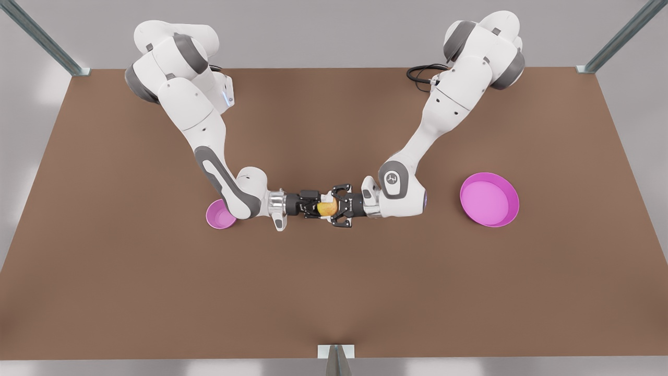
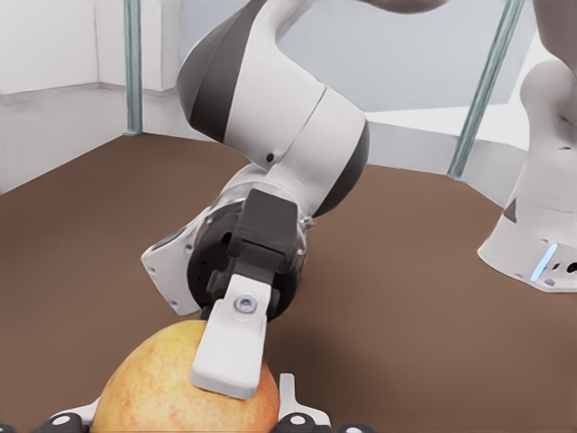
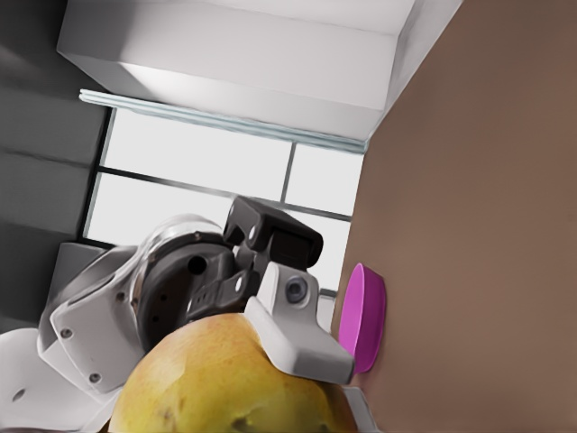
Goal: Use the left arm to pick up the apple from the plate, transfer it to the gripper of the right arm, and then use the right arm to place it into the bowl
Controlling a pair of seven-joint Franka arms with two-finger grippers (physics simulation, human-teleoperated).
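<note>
The yellow-orange apple (image 1: 327, 208) hangs above the table's middle, between two grippers that face each other. From the front view's right, my left gripper (image 1: 334, 207) is shut on it. My right gripper (image 1: 319, 205), on the arm with the silver wrist ring, meets it from the front view's left. In the left wrist view a white finger (image 2: 230, 347) of the right gripper lies on the apple (image 2: 153, 392). In the right wrist view a left-gripper finger (image 3: 302, 338) presses the apple (image 3: 225, 383). The plate (image 1: 489, 199) lies bare at the front view's right. The right arm partly hides the bowl (image 1: 219, 215).
The brown table (image 1: 334, 292) has metal frame posts at its back corners and a bracket (image 1: 336, 352) at its front edge. A black cable (image 1: 420, 73) loops beside the left arm's base. The plate (image 3: 365, 316) shows edge-on in the right wrist view.
</note>
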